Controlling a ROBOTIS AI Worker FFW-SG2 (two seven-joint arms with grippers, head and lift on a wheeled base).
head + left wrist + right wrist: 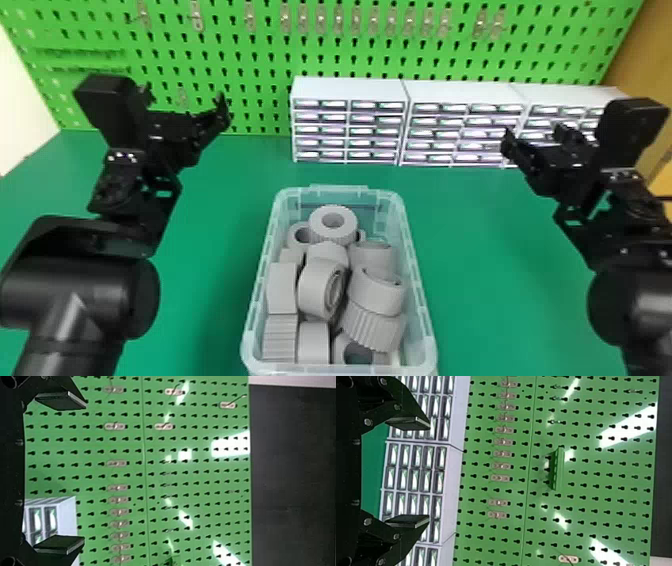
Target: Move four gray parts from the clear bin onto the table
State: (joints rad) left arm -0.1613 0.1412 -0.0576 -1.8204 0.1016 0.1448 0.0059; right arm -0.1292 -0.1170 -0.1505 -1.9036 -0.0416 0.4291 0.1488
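Two grippers, both open: left gripper and right gripper raised at opposite sides beyond the clear bin, fingers spread wide in each wrist view. Gray parts lie heaped in the bin, which stands on the green table. Count uncertain: upper rings and ribbed pieces overlap those beneath, hiding much of the lower layer. Bin's near end is cut off at the head view's bottom edge. Right gripper partly covers the white drawer cabinets; drawer contents illegible. Pegboard behind, cropped at top.
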